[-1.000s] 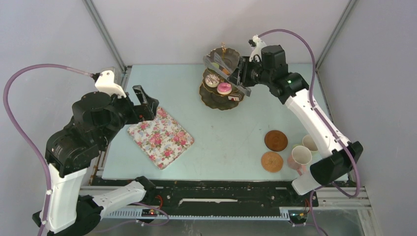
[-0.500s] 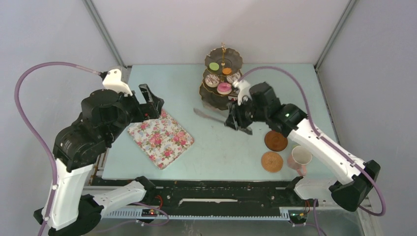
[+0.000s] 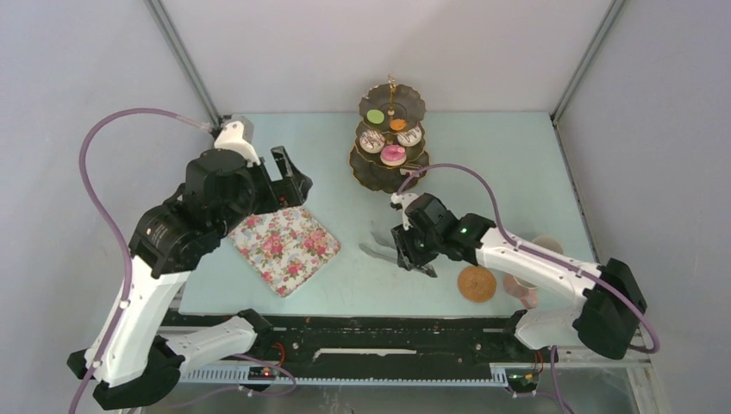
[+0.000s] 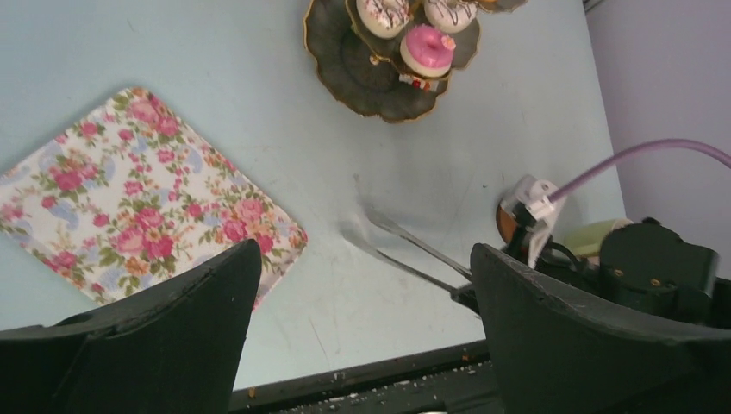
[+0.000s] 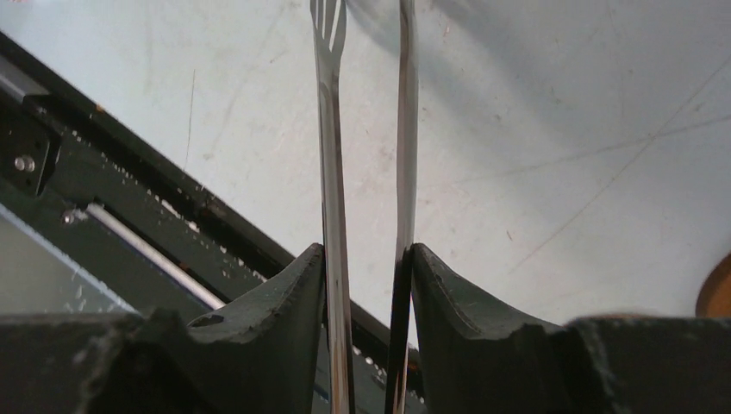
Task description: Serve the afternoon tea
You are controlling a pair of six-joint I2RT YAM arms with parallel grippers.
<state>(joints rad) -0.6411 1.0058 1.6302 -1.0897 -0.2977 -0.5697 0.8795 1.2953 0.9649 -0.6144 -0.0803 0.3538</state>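
The toy cakes point(image 3: 393, 155) sit on a tiered stand point(image 3: 377, 178) at the far middle of the desk point(image 3: 284, 142). A brown coaster point(image 3: 476, 283) and a cream cup point(image 3: 546, 245) lie near right. Your right pincer point(image 3: 414, 255) is clamped on grey tongs point(image 3: 377, 251), mid-desk. Your left pincer point(image 4: 364, 255) hangs wide apart above a floral cloth point(image 3: 283, 241), left.

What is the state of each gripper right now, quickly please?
The left gripper is open and holds nothing.
The right gripper is closed on the grey metal tongs.
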